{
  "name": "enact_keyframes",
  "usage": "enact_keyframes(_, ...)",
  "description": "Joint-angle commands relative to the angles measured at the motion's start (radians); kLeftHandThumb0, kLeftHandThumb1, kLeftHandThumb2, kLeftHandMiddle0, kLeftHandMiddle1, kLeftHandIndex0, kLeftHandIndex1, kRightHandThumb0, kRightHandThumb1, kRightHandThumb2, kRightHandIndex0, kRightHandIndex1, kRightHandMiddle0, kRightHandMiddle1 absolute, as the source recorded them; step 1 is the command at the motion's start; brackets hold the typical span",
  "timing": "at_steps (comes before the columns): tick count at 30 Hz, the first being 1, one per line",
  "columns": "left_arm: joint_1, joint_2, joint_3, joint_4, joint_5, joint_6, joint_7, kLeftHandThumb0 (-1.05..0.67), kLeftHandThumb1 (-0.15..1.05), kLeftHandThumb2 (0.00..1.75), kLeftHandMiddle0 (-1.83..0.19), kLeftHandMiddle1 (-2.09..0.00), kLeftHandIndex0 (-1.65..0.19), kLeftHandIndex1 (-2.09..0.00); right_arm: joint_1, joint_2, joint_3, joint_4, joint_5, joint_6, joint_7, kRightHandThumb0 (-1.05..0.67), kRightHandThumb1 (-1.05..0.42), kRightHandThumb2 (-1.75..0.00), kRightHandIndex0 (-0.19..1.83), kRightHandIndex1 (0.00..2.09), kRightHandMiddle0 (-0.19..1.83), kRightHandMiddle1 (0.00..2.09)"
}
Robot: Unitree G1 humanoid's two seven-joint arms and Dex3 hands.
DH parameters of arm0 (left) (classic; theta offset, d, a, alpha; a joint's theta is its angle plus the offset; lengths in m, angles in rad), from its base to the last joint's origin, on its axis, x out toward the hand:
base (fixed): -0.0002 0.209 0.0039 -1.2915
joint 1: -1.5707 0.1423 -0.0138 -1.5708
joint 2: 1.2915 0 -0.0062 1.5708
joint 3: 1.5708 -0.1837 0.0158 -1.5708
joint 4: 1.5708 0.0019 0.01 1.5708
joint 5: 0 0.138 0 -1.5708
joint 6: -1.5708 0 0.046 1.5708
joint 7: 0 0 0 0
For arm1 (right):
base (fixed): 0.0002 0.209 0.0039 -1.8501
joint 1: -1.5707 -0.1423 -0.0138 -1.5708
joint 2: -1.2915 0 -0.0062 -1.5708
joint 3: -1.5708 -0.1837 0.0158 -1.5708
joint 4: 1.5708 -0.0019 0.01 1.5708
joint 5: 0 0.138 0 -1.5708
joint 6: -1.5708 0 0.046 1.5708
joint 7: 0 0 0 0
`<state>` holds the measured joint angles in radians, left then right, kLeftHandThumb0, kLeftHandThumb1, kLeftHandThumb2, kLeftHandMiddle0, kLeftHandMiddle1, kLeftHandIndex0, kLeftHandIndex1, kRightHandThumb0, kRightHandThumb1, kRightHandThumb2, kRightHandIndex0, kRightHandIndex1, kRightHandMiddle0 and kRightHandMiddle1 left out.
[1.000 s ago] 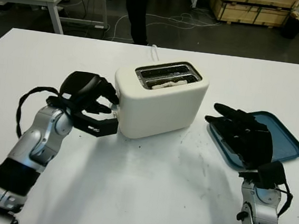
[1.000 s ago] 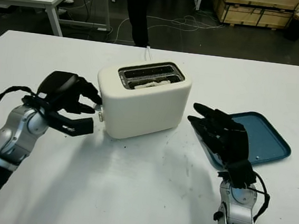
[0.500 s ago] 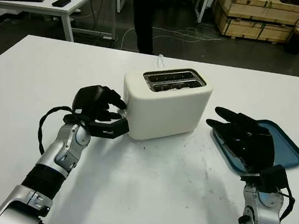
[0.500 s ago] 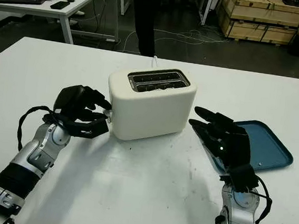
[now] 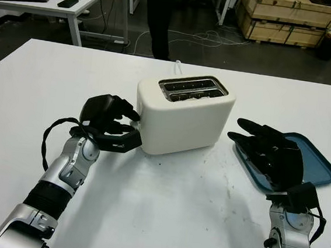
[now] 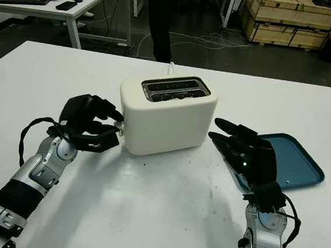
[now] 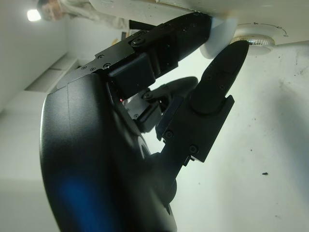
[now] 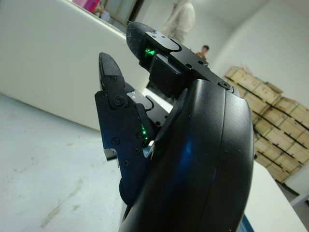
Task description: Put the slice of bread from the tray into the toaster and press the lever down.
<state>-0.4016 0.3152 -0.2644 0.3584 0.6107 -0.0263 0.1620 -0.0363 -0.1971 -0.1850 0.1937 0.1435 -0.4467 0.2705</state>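
At the left end of the toaster [image 5: 183, 123], near the middle of the white table [image 5: 162, 217]: left hand [image 5: 109, 124], curled closely about the small white lever [image 7: 219, 41], with one finger above it and the thumb below, just beside the round dial [image 7: 253, 41]. Over the near edge of the blue tray [image 5: 320, 162], to the right of the toaster: right hand [image 5: 268, 157], open and holding nothing. As for the slice of bread: probably down inside the slots [image 5: 192, 87], judging by the bare tray floor, but cannot tell for sure. Seems to be the pressing step, close to the end of the task. Possible trouble from here: may slip off the little lever if pushing at an angle; may shove or tip the toaster sideways, with no brace on its other side; may let the lever spring back up if not pressed fully to the latch
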Motion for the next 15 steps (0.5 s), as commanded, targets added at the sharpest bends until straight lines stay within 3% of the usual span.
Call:
enact_keyframes(1, 0.099, -0.122, -0.210, 0.117, 0.041, 0.023, -0.154, -0.28, 0.82, 0.00, -1.14, -0.54, -1.22, -0.01, -0.008, 0.001, 0.000, -0.013, 0.024, 0.013, 0.003, -0.21, -0.92, -0.10, 1.06, 0.01, 0.94, 0.00)
enact_keyframes(9, 0.132, -0.131, -0.243, 0.007, 0.066, 0.063, -0.164, -0.29, 0.78, 0.00, -1.09, -0.87, -1.26, -0.01, 0.032, -0.001, 0.002, -0.057, 0.014, 0.022, -0.002, -0.21, -0.92, -0.10, 1.06, 0.01, 0.94, 0.00)
enact_keyframes(15, 0.222, -0.174, -0.328, -0.181, 0.064, 0.084, -0.195, -0.31, 0.74, 0.00, -1.03, -1.21, -1.28, -0.02, 0.093, -0.008, -0.002, -0.114, 0.021, 0.048, 0.003, -0.23, -0.92, -0.09, 1.06, 0.01, 0.94, 0.00)
